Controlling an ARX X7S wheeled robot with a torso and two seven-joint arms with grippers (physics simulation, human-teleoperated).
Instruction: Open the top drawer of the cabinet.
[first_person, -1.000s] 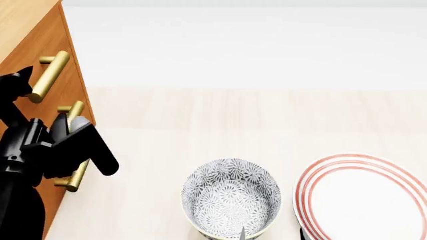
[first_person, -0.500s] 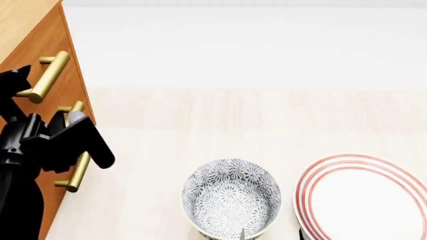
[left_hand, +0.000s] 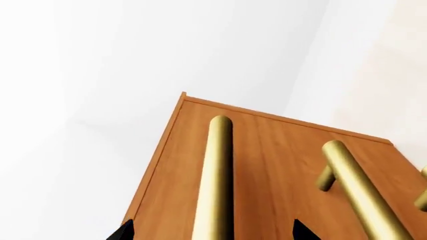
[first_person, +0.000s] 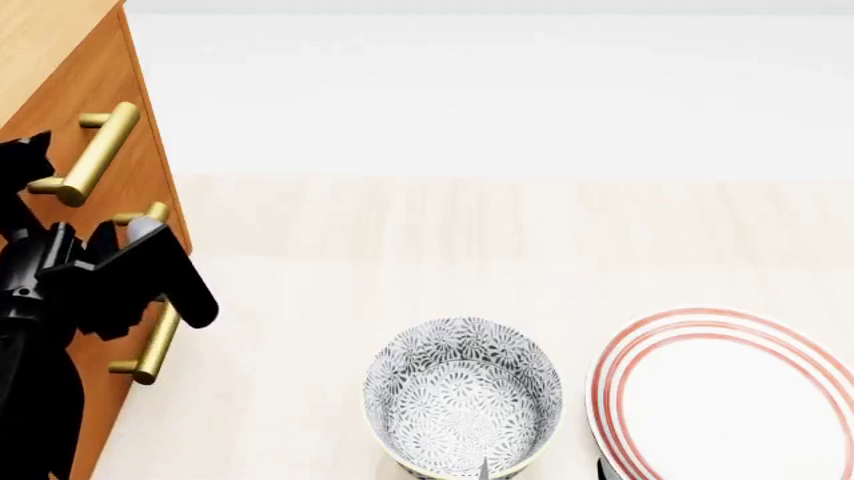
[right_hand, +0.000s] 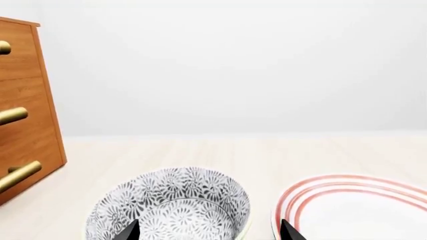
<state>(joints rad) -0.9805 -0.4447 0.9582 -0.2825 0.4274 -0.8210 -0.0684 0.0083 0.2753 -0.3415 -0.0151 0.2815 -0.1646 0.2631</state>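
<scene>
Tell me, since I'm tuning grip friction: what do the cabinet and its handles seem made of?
The cabinet looks like orange-brown wood, smooth, with visible grain lines. The top drawer's handle looks like brushed brass, a golden cylinder with soft highlights. In a render, both are only apparent.

Cabinet (first_person: 114, 165) at left edge of head view: orange-brown wood grain, upright, three brass bar handles on its front. Top drawer (first_person: 74, 115) looks shut, front flush with cabinet face, no gap visible. Its handle (first_person: 96, 153) is a brass cylinder on two short posts, running horizontally across the front. In left wrist view the same handle (left_hand: 215, 180) runs down the middle of the frame, drawer front (left_hand: 267, 170) behind it
</scene>
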